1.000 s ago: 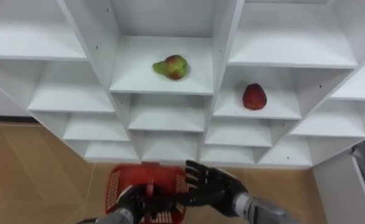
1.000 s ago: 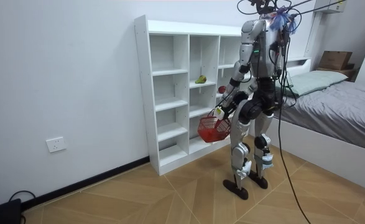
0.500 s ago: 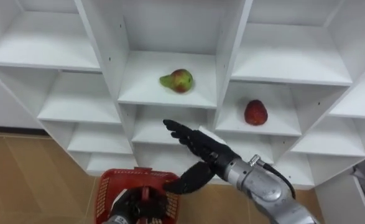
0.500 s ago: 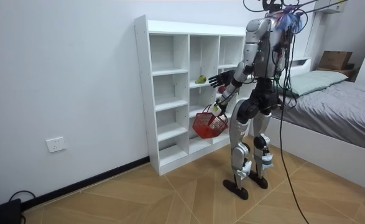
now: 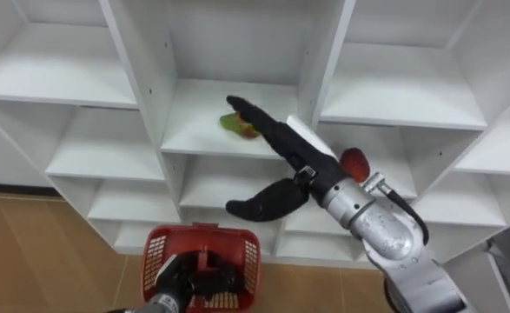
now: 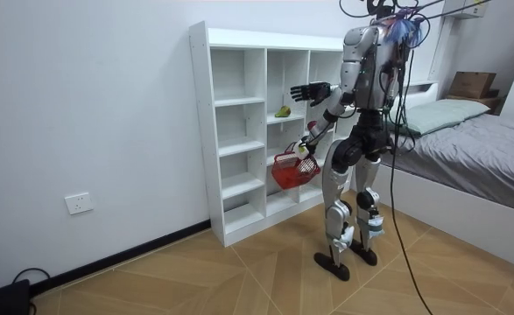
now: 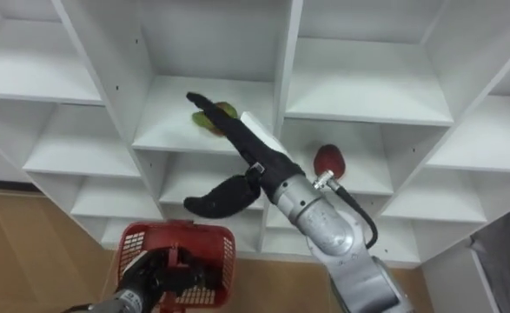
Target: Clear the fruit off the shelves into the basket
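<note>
Right robot hand (image 5: 291,148) is wide open holding nothing, its fingers pointing at the pear (image 5: 237,129) on the closet's (image 5: 142,87) middle shelf and overlapping it (can't tell if touching), red fruit (image 5: 354,163) one compartment right, left robot hand (image 5: 185,278) curled round the red basket's (image 5: 155,256) handle.

A bed (image 6: 489,140) with grey bedding stands at the room view's right; a socket (image 6: 79,203) sits low on the white wall (image 6: 90,105) above the wooden floor (image 6: 239,280)
</note>
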### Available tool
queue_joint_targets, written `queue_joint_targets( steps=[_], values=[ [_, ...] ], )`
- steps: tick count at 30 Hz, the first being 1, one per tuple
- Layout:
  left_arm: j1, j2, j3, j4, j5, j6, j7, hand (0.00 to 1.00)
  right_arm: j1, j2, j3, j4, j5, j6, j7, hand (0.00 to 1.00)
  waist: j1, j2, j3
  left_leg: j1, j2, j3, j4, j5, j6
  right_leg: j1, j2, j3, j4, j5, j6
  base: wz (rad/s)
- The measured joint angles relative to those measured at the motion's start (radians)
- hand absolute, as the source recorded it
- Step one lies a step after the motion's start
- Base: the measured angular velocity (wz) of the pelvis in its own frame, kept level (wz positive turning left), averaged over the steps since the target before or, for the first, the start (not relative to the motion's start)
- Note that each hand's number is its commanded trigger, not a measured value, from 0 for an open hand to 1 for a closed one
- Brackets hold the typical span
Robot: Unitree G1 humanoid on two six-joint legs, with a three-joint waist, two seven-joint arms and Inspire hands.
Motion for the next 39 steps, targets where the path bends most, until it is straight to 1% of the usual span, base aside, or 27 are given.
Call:
queue_joint_targets(
  steps=[4,7,13,18,20,21,23,24,26,29,32,33,35,39],
  values=[
    [0.026,-0.001,0.007,-0.037,0.008,0.0,-0.001,1.0,-0.004,0.003,-0.044,-0.011,-0.035,-0.018,-0.004,0.0,0.017,0.002,0.0013,0.01,-0.003,0.0,0.005,-0.001,0.001,0.009,-0.002,0.002,0.0,-0.005,0.001,0.0],
    [0.045,-0.003,0.023,-0.055,0.053,0.0,-0.001,1.0,-0.007,0.003,-0.062,-0.011,-0.063,-0.019,-0.004,0.0,0.026,0.003,0.0009,0.02,-0.004,0.0,0.006,-0.002,0.001,0.019,-0.002,0.002,-0.002,-0.005,0.001,0.0],
    [0.054,-0.003,0.025,-0.055,0.109,0.0,-0.009,1.0,-0.023,0.0,-0.068,-0.011,-0.072,-0.019,-0.003,0.0,0.049,0.007,-0.0029,0.032,-0.004,-0.001,-0.003,-0.002,0.001,0.032,-0.002,0.0,-0.011,-0.005,0.0,0.0],
    [0.063,-0.002,0.031,-0.054,0.106,0.0,-0.037,1.0,-0.043,0.0,-0.067,-0.011,-0.077,-0.019,-0.002,0.0,0.053,0.005,-0.0027,0.051,-0.005,-0.002,-0.013,-0.002,0.0,0.049,-0.002,-0.001,-0.014,-0.006,0.002,0.0],
    [0.064,0.0,0.036,-0.054,0.105,0.001,-0.041,1.0,-0.045,0.001,-0.067,-0.011,-0.076,-0.018,-0.003,0.0,0.054,-0.004,0.0,0.06,-0.005,-0.004,-0.017,-0.002,0.0,0.057,-0.002,-0.002,-0.014,-0.006,0.002,0.0],
    [0.065,0.001,0.036,-0.054,0.105,0.001,-0.041,1.0,-0.045,0.001,-0.066,-0.01,-0.077,-0.018,-0.003,0.0,0.056,-0.007,-0.0007,0.061,-0.005,-0.003,-0.018,-0.002,0.0,0.057,-0.002,-0.002,-0.014,-0.007,0.003,0.0],
    [0.07,0.002,0.036,-0.054,0.106,0.003,-0.041,1.0,-0.046,0.001,-0.062,-0.01,-0.085,-0.017,-0.003,0.0,0.063,-0.022,-0.0035,0.06,-0.005,-0.003,-0.018,-0.002,0.0,0.057,-0.002,-0.002,-0.015,-0.007,0.003,0.0],
    [0.072,0.002,0.035,-0.054,0.106,0.003,-0.041,1.0,-0.046,0.001,-0.06,-0.01,-0.085,-0.016,-0.003,0.0,0.064,-0.026,-0.004,0.06,-0.006,-0.003,-0.018,-0.002,0.0,0.057,-0.002,-0.002,-0.016,-0.007,0.003,0.0],
    [0.075,0.001,0.035,-0.054,0.106,0.004,-0.041,1.0,-0.048,0.002,-0.046,-0.008,-0.085,-0.014,-0.004,0.0,0.074,-0.041,-0.004,0.051,-0.006,-0.004,-0.017,-0.002,0.0,0.055,-0.003,-0.003,-0.016,-0.007,0.003,0.0],
    [0.076,-0.001,0.035,-0.054,0.108,0.015,-0.042,1.0,-0.062,0.007,-0.043,0.002,-0.084,-0.008,-0.004,0.0,0.087,-0.055,-0.0039,0.039,-0.007,-0.012,-0.01,-0.002,0.0,0.047,-0.002,-0.003,-0.016,-0.007,0.003,0.07],
    [0.077,-0.001,0.034,-0.054,0.108,0.023,-0.043,1.0,-0.095,0.007,-0.032,0.032,-0.078,-0.008,-0.007,0.0,0.103,-0.056,-0.0045,0.031,-0.006,-0.019,-0.005,-0.002,0.0,0.04,-0.002,-0.008,-0.013,-0.007,0.002,0.06],
    [0.078,0.0,0.035,-0.054,0.108,0.023,-0.043,1.0,-0.102,0.007,-0.026,0.04,-0.075,-0.008,-0.008,0.0,0.103,-0.056,-0.0045,0.031,-0.006,-0.021,-0.004,-0.001,0.0,0.04,-0.002,-0.01,-0.013,-0.007,0.002,0.12],
    [0.077,0.001,0.036,-0.054,0.109,0.023,-0.045,1.0,-0.132,0.007,-0.006,0.086,-0.074,-0.008,-0.015,0.0,0.106,-0.057,-0.0042,0.029,-0.006,-0.029,-0.001,-0.001,0.0,0.042,-0.003,-0.028,-0.011,-0.007,0.002,0.11],
    [0.078,0.001,0.036,-0.052,0.109,0.023,-0.048,1.0,-0.174,0.013,-0.006,0.156,-0.071,-0.008,-0.032,0.0,0.116,-0.066,-0.0017,0.027,-0.006,-0.035,0.001,-0.001,-0.001,0.043,-0.003,-0.034,-0.01,-0.007,0.002,0.05]
  ],
)
